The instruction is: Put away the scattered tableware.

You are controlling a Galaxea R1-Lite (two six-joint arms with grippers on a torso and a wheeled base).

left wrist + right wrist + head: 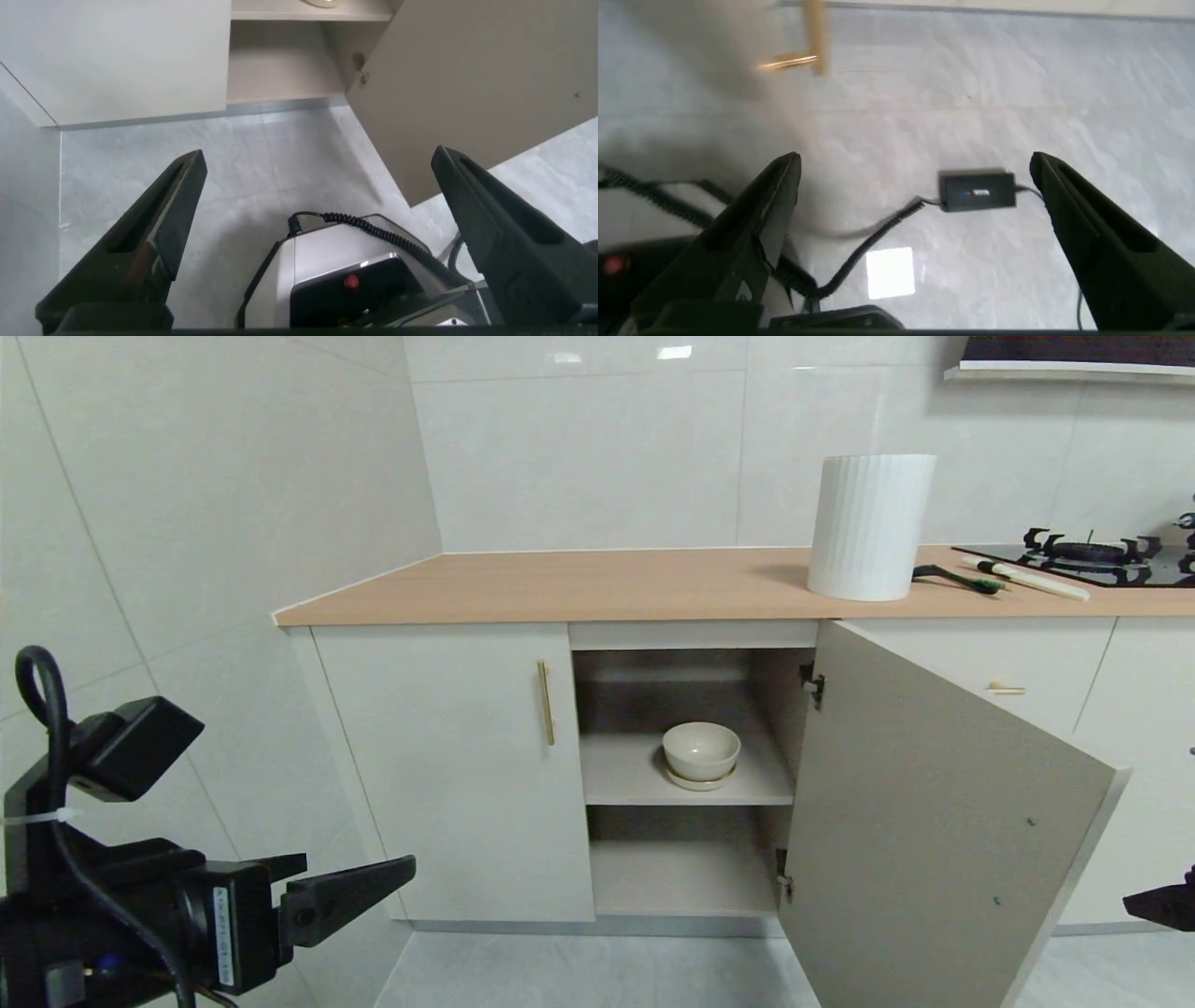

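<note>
A beige bowl [701, 749] rests on a small plate [698, 782] on the middle shelf [635, 775] of the open cabinet. On the counter to the right lie a black-handled utensil with a green part [962, 581] and a white stick-like utensil [1032, 581]. My left gripper [347, 887] hangs low at the left, well in front of the cabinet, open and empty [320, 157] above the floor. My right gripper [1162, 905] shows at the right edge, beyond the open door, also open and empty [915, 163].
The cabinet door [934, 831] stands swung out to the right; the left door [457, 765] with a gold handle [545, 702] is closed. A tall white ribbed container [870, 525] and a gas hob [1092, 558] sit on the wooden counter [607, 583]. The lower shelf [681, 877] is bare. A black box with a cable [976, 189] lies on the floor.
</note>
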